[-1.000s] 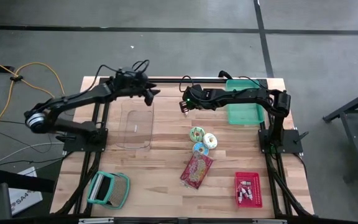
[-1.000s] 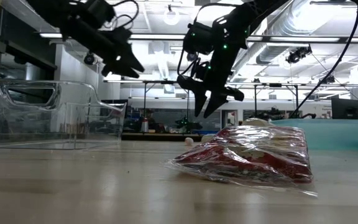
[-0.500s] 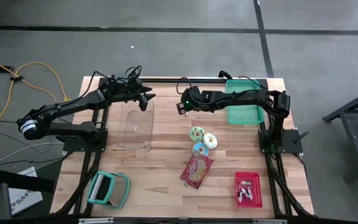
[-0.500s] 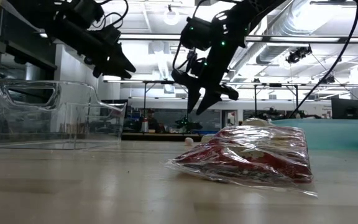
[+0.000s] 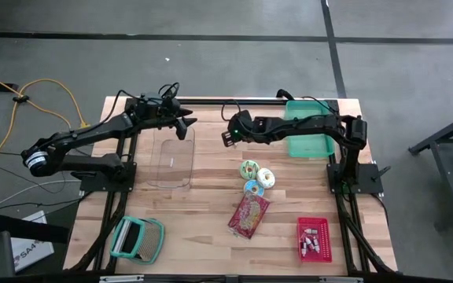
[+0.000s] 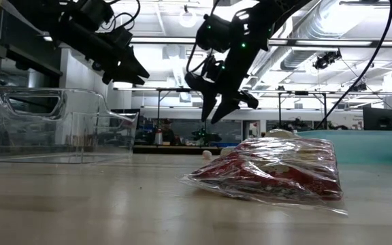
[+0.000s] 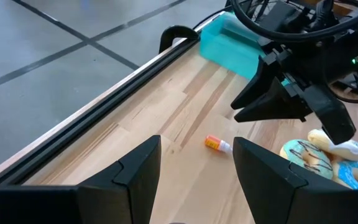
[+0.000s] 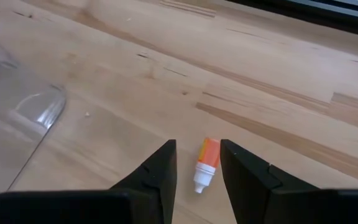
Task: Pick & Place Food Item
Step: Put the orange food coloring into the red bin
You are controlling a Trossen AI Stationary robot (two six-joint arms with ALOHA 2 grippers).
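Right fingers (image 8: 197, 171) straddle tiny bottle (image 8: 205, 163); high view misses it.

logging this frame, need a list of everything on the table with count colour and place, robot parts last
clear bin: 1, transparent, left of centre
donuts: 3, frosted, mid-table
snack bag: 1, red, in front of the donuts
teal tray: 1, teal, far right corner
red basket: 1, red, near right, holding small items
teal basket: 1, teal, near left edge
small bottle: 1, orange and white, lying flat near the far edge
left gripper: 1, dark, open, above the bin's far end
right gripper: 1, dark, open, over the small bottle
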